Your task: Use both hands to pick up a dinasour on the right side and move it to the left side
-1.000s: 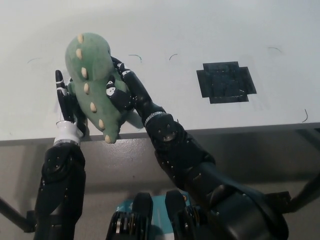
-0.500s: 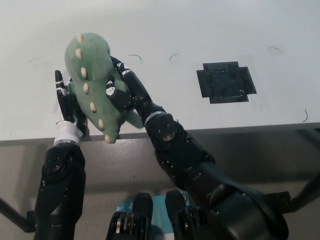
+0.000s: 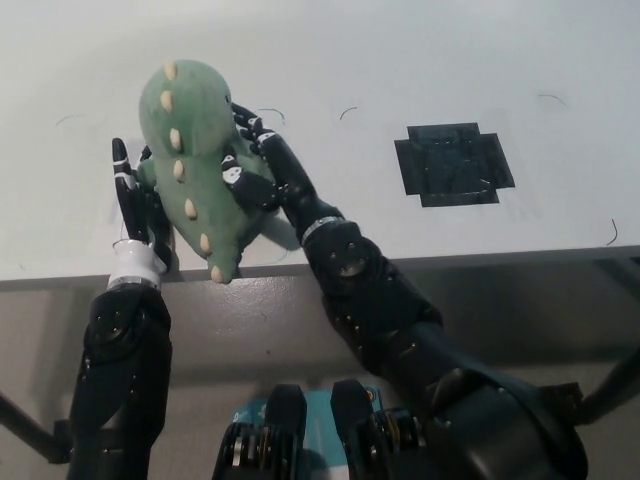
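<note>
The dinosaur (image 3: 200,165) is held at the table's (image 3: 420,60) left near edge, its tail overhanging. It is clamped between the left hand (image 3: 135,205) and right hand (image 3: 262,170). Open tabletop is seen beyond; a black patch (image 3: 455,163) lies rightward.

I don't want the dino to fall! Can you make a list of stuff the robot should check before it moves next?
1. Both hands on the toy: ok. The left hand presses one side of the green dinosaur and the right hand the other.
2. Dinosaur on the left side: ok. It is well left of the black square mark.
3. Table under the dinosaur: not ok. Its tail tip hangs past the edge of the white table.
4. Dinosaur resting on the table or lifted: cannot tell from this view.
5. Landing spot free: ok. Nothing lies on the table beside the toy.
</note>
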